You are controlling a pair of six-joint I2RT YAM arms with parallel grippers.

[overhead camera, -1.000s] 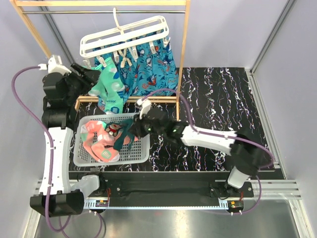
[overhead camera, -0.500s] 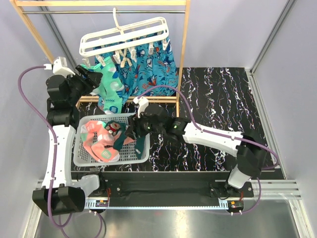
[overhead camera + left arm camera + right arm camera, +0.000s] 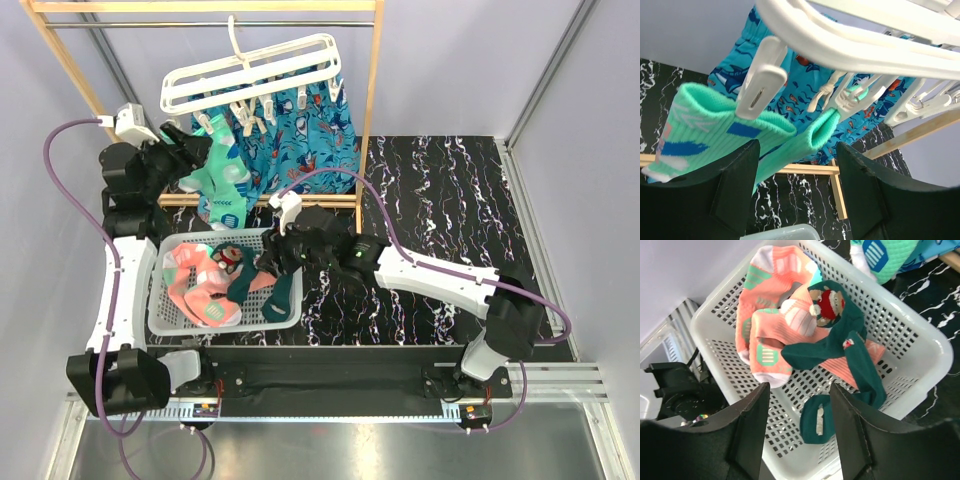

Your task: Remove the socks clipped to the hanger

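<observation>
The white hanger (image 3: 250,72) hangs by its hook from the rack's bar. Two mint green socks (image 3: 228,175) are still clipped under its left end. In the left wrist view a white clip (image 3: 761,80) pinches one mint cuff (image 3: 715,125), and the second cuff (image 3: 816,134) hangs beside it. My left gripper (image 3: 192,163) (image 3: 797,195) is open at these cuffs. My right gripper (image 3: 268,262) (image 3: 800,435) stands open and empty over the basket. Beneath it lie dark teal socks (image 3: 860,375), one bearing a teddy bear figure (image 3: 827,302), and pink socks (image 3: 770,325).
The white mesh basket (image 3: 155,315) (image 3: 920,335) sits at the table's front left. A blue patterned cloth (image 3: 312,130) hangs behind the mint socks. The wooden rack's right post (image 3: 372,110) and low crossbar (image 3: 805,170) stand close by. Black marbled tabletop (image 3: 450,200) spreads to the right.
My right gripper has opened and a dark teal sock now lies in the basket's right side. My left arm has moved right toward the mint socks.
</observation>
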